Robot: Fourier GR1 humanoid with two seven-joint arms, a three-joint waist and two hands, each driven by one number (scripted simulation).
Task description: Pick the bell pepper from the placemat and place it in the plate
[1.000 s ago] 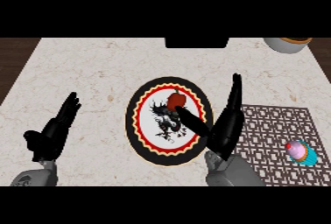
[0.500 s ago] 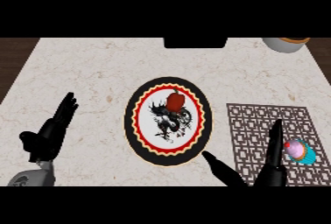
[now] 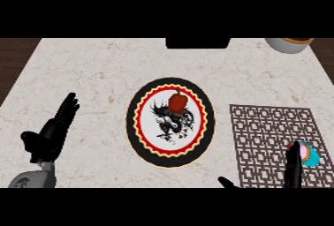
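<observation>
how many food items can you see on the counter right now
2 for certain. A red bell pepper lies on the round black-rimmed patterned plate. A pink and blue cupcake sits on the dark lattice placemat, partly hidden by the right hand.

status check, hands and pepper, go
Left hand open, idle. Right hand open, low over the placemat. Pepper on plate. Nothing in the way.

The left robot hand (image 3: 53,132) is open, its straight fingers pointing up and slightly rightward, thumb spread to the left, with the grey wrist below it. The right robot hand (image 3: 292,170) shows only straight raised fingers and a separate thumb tip.
</observation>
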